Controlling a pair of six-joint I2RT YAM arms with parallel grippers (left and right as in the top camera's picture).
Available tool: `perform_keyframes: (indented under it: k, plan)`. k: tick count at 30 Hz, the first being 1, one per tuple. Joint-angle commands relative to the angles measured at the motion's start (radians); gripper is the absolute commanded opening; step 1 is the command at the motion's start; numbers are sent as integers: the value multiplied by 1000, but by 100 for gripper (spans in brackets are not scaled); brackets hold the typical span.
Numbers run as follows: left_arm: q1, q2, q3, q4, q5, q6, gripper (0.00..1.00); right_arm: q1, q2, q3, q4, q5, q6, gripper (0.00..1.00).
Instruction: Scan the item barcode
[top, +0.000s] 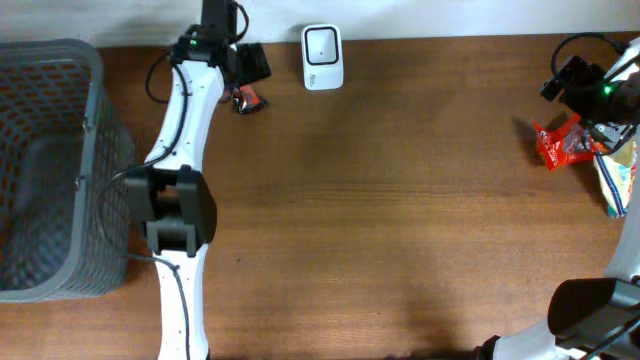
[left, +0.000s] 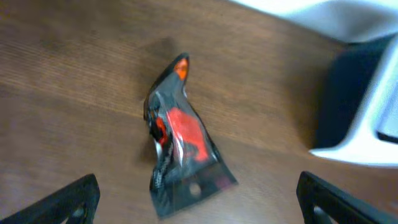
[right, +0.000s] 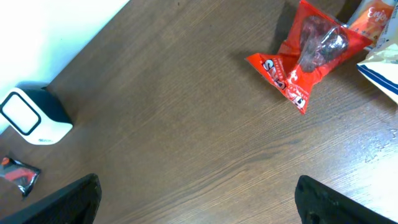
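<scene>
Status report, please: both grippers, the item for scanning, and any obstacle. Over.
Left gripper open above small black-red packet, nothing held. Right gripper open, near red snack bag. Packet lies on table beside white scanner. Nothing between them.

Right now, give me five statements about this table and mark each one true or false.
1. The left claw is open and grips nothing. True.
2. The white scanner sits inside the grey basket. False: it stands on the table at the far edge, near the black-and-red packet.
3. The right claw is shut on the red snack bag. False: it is open, and the bag lies on the table apart from it.
4. The black-and-red packet lies on the bare wood. True.
5. The grey basket is on the right arm's side. False: it is on the left arm's side.
</scene>
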Motion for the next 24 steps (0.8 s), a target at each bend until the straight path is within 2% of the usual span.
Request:
perform_keyframes:
  k: [1,4,9,13,19,24]
  plan:
    - [-11,99,0,57,-37,-27,93,5,5,-5,0,-5,9,98]
    - [-13,148,0,92,-38,-27,62,5,5,-5,0,-5,9,98]
    - [-20,205,0,119,-39,-27,41,5,5,-5,0,-5,9,99]
    - [-20,208,0,114,-39,-26,19,5,5,-5,0,-5,9,98]
    - [-20,206,2,-44,-35,-27,0,5,5,-5,-1,-5,9,98]
    - [-20,183,20,-301,37,-26,0,5,5,-5,0,-5,9,98]
